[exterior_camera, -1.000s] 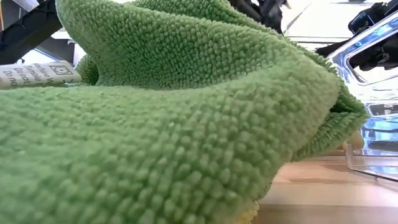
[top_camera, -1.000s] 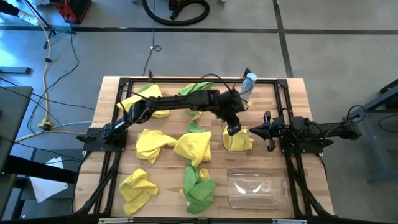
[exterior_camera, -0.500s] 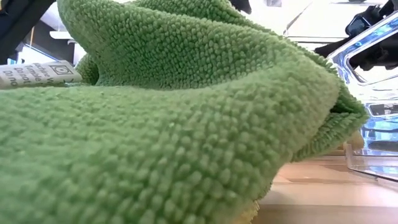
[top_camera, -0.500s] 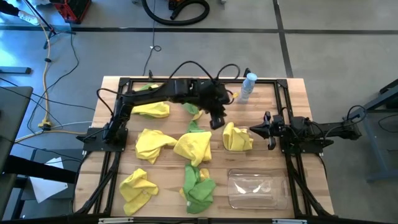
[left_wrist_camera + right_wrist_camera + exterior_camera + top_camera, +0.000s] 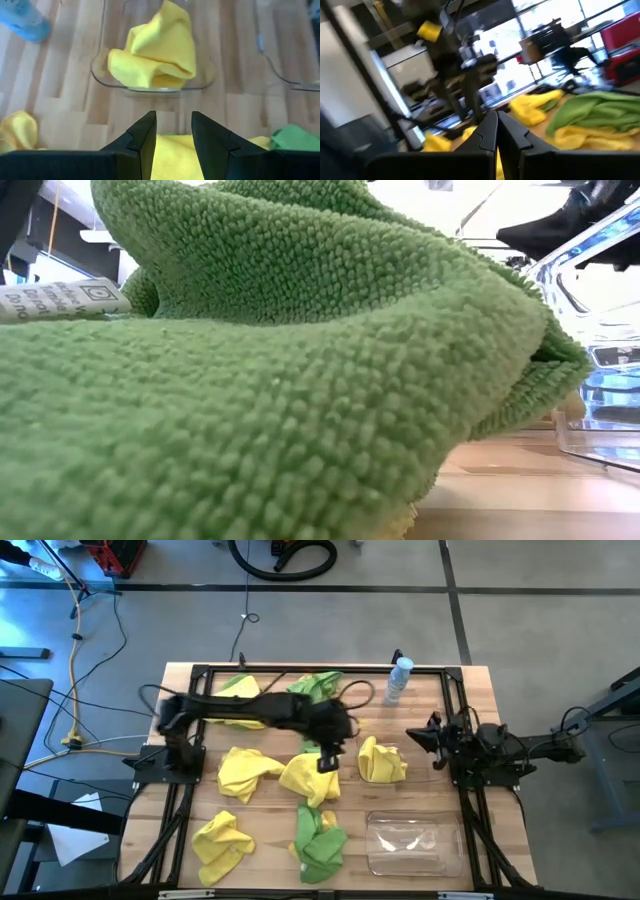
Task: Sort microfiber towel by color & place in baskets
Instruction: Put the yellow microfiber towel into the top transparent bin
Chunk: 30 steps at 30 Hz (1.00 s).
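Observation:
Yellow and green microfiber towels lie bunched across the table. One yellow towel [image 5: 381, 760] [image 5: 155, 55] sits inside a clear basket [image 5: 102, 80]. A second clear basket [image 5: 405, 840] [image 5: 600, 310] stands near the near edge. My left gripper [image 5: 325, 760] [image 5: 174, 131] is open and holds nothing. It hovers over a yellow towel [image 5: 311, 778] at mid-table, left of the filled basket. My right gripper [image 5: 410, 736] [image 5: 496, 120] is shut and empty, right of that basket. A green towel [image 5: 280, 370] fills the low view.
A small clear bottle with a blue cap [image 5: 400, 680] [image 5: 25, 22] stands at the far edge. A black metal frame [image 5: 462, 710] runs around the tabletop. More towels lie at the left [image 5: 246, 770], near left [image 5: 222, 842], near middle [image 5: 320, 842] and far side [image 5: 315, 686].
My left gripper has drawn away from the yellow towel in the basket, first toward the far edge, then toward the table's left, and now stands over the mid-table yellow towel. That towel stays in the basket. My right arm has shifted slightly toward the far edge.

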{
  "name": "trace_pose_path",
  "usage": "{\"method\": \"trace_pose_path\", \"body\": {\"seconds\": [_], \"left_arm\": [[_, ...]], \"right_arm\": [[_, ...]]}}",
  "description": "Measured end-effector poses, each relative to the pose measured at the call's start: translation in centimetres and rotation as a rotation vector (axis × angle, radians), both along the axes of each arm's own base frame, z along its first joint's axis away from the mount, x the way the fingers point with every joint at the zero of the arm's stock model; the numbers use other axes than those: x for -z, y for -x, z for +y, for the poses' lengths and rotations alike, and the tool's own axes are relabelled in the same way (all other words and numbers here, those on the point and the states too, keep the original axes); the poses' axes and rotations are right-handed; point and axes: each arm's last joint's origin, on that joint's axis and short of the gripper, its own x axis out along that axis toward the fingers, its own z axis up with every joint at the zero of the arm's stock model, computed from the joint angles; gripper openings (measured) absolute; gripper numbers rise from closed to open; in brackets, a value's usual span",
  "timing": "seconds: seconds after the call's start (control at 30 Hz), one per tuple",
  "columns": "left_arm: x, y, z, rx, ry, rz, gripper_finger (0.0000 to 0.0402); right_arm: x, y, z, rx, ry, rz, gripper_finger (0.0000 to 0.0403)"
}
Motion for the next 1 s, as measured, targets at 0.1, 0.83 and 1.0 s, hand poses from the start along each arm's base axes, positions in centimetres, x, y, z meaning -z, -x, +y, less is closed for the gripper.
{"method": "trace_pose_path", "body": {"seconds": [0.1, 0.83, 1.0], "left_arm": [[0.7, 3.5, 0.3, -0.036, 0.021, -0.082, 0.0113], [2.9, 23.1, 0.3, -0.203, 0.121, -0.463, 0.0113], [2.6, 24.7, 0.2, -0.204, 0.120, -0.452, 0.0113]], "right_arm": [[-2.3, -0.5, -0.1, 0.049, 0.036, 0.024, 0.0000], [-14.9, -20.4, 1.5, 0.033, 0.299, 0.907, 0.0017], [-15.4, -24.9, 1.9, -0.005, 0.314, 1.078, 0.0069]]}}
